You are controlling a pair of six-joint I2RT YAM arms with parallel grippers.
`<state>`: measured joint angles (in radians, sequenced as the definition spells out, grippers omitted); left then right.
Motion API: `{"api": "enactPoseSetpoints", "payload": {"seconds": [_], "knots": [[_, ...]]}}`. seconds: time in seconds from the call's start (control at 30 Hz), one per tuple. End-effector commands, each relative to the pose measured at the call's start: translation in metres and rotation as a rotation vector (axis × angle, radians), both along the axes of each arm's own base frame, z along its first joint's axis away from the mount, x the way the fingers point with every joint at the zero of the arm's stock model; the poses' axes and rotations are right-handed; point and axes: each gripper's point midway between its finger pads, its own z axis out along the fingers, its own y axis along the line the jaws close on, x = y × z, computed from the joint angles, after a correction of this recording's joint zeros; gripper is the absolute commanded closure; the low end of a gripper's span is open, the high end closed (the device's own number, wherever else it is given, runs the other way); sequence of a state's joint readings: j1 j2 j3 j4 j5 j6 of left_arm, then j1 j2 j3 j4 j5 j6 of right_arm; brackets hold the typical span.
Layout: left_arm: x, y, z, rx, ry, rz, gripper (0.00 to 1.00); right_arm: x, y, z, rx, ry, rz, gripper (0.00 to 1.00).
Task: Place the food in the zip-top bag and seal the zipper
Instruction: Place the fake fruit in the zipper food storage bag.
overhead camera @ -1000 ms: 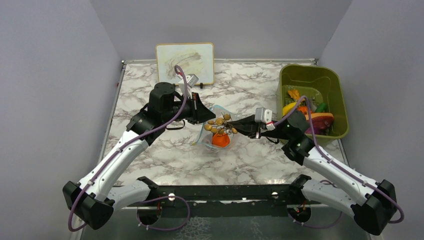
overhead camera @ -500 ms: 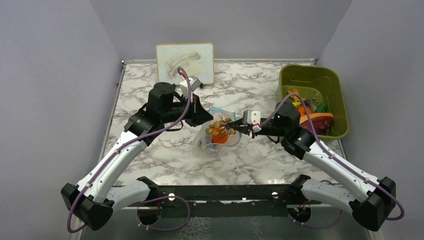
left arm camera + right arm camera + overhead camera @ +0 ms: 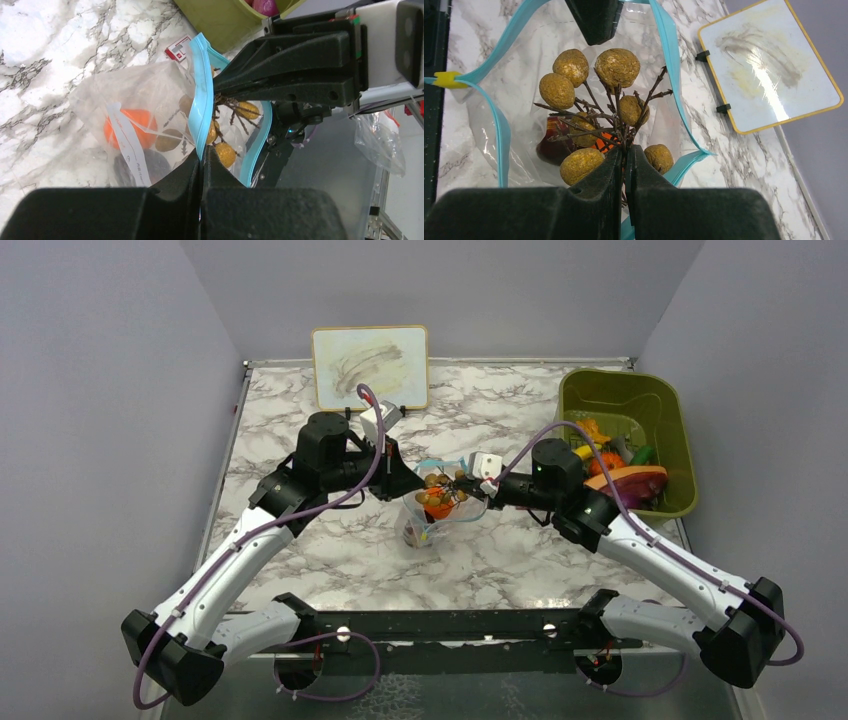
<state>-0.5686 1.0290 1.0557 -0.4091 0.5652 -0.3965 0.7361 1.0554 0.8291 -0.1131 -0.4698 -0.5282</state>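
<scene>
The zip-top bag point(image 3: 432, 512), clear and crinkled, is standing upright with its mouth gaping upward; the zipper point(image 3: 669, 45), light blue, is lying unsealed, its two strips spreading well apart; a twig cluster of brown balls point(image 3: 616, 65) is hanging within the mouth; an orange piece point(image 3: 131, 125) and a dark piece point(image 3: 550, 145) are resting at the bottom.

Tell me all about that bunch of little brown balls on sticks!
The bunch has about seven round, rough, yellow-brown balls on thin dark twigs, like toy fruit. The right gripper is shut on the twig stems and holds it in the open mouth of the clear bag, between the light-blue zipper strips. Under it in the bag lie an orange piece and a dark piece.
</scene>
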Motion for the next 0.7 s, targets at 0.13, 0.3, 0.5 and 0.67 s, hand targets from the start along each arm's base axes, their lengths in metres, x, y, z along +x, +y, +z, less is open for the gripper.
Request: {"api": "enactPoseSetpoints", "payload": {"seconds": [0.13,0.3,0.5,0.67], "knots": [[0.007,-0.005,0.015,-0.061,-0.041,0.013,1.0,0.003,-0.002,-0.036,-0.127,0.032,-0.022,0.96],[0.014,-0.005,0.01,-0.054,-0.012,0.05,1.0,0.018,-0.003,-0.043,-0.127,0.028,-0.103,0.96],[0.024,-0.003,0.005,-0.013,-0.024,0.076,1.0,0.018,-0.003,-0.045,-0.133,0.04,-0.116,0.88],[0.033,0.005,0.002,0.025,-0.052,0.134,1.0,0.013,-0.005,-0.056,-0.156,0.068,-0.103,0.84]]}}
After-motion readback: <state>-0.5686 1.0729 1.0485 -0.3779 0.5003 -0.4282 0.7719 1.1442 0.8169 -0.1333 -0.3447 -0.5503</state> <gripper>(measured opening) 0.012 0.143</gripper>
